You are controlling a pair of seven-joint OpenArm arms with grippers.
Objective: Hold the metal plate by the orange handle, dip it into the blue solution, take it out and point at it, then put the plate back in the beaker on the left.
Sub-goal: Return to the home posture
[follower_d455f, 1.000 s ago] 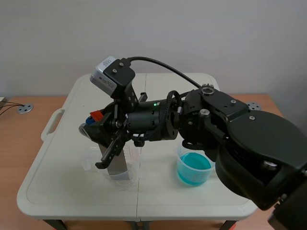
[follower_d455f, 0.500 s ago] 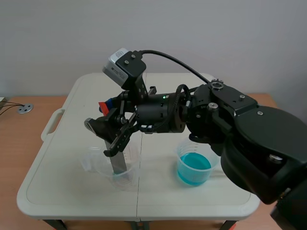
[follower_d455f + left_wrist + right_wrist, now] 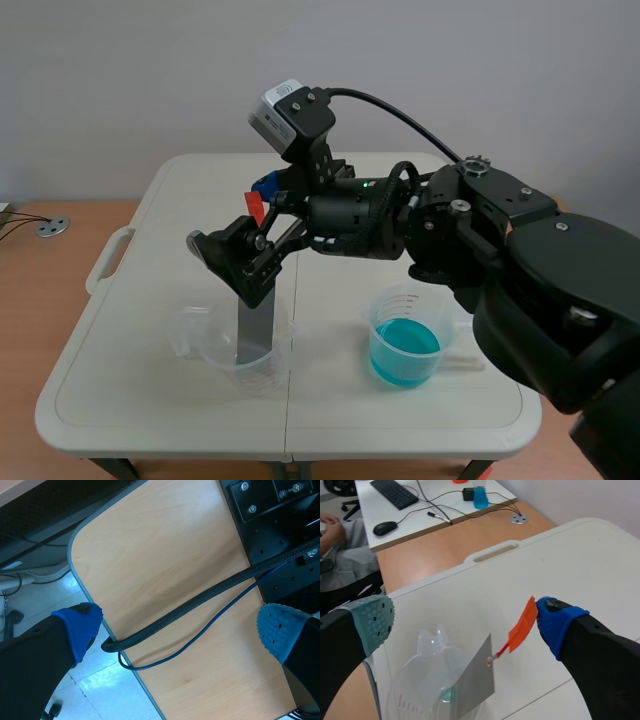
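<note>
Scene view: the right tool (image 3: 235, 222), reaching in across the desk (image 3: 140, 390), hangs directly above the clear beaker (image 3: 205, 345). The metal plate (image 3: 255, 325) stands in that beaker beneath the tool, its orange handle (image 3: 256, 207) up by the fingers. The beaker of blue solution (image 3: 405, 350) sits well off to the tool's wrist side, with nothing in it. Left wrist view: the left tool (image 3: 177, 630) has its fingers apart with nothing between them, over a wooden surface (image 3: 165, 545) and a black cable (image 3: 200, 600), away from the work. Right wrist view: the right tool (image 3: 465, 620) has its fingers wide apart, clamped on nothing. The orange handle (image 3: 523, 624) lies just beside the blue pad (image 3: 560, 622), and the metal plate (image 3: 477, 677) leans in the clear beaker (image 3: 415, 680) ahead. Assessment: the plate sits unheld in the left beaker; whether dipping and pointing are finished or yet to come cannot be settled here.
</note>
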